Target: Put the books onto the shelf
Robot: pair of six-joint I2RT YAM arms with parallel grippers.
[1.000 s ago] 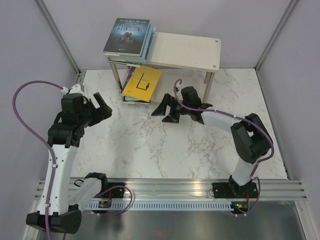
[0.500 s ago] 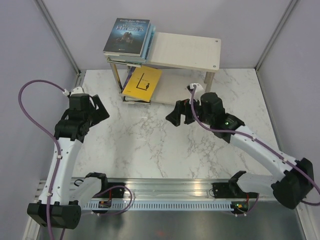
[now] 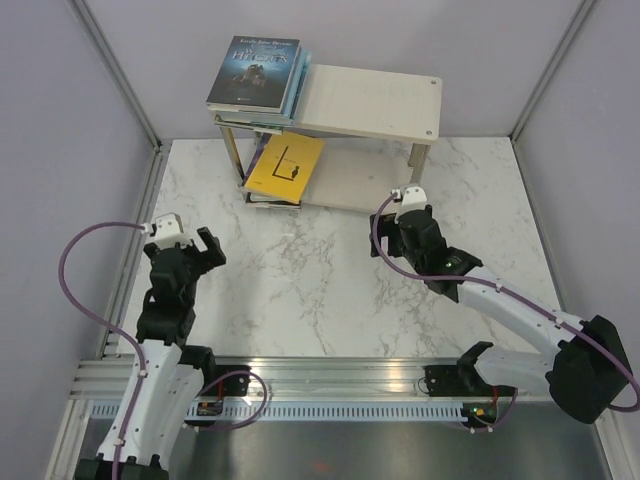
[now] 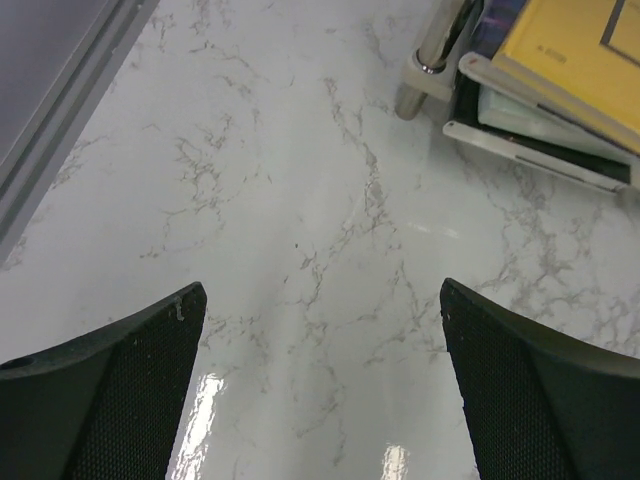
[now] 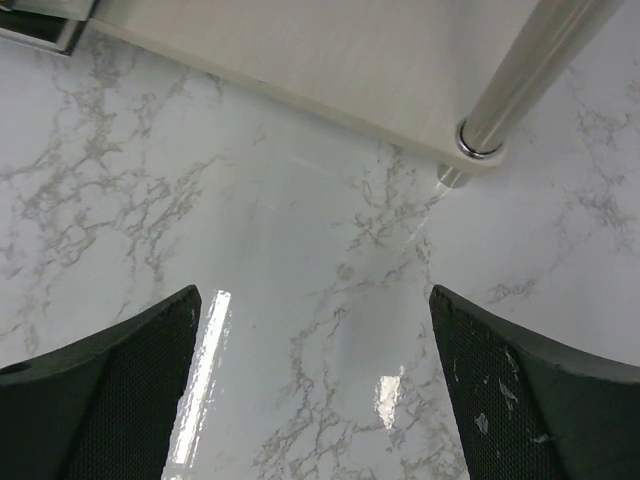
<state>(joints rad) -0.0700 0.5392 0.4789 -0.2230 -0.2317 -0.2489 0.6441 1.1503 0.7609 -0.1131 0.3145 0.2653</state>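
Two grippers are in view, both spread wide with nothing between the fingers. Near the left edge of the counter (image 3: 320, 290), the left gripper (image 4: 320, 288) is held well above bare marble and aimed toward the far edge, where a left post (image 4: 435, 50) of the shelf (image 3: 370, 100) can be made out.

All the books (image 3: 255, 70) in view are already placed on the shelf, which is set along the counter's far edge. One stack is laid on the left end of the top board, with a dark cover uppermost. A lower stack (image 3: 283, 168), topped by a yellow book (image 4: 575, 60), is laid on the left end of the lower board.

Right of the counter's middle, the right gripper (image 5: 312, 295) is held more level than upright over the marble, just in front of the shelf's front right post (image 5: 510, 80).

No loose book is seen on the counter, so the task is judged all but finished. The step in hand is taken to be a clean retreat. It would be done well if both arms were drawn toward the near edge over open marble. The right arm should be lifted away from the post first, so that the shelf is not knocked. Whether the lower stack overhangs its board cannot be told. If it does, a gentle push inward would be called for.
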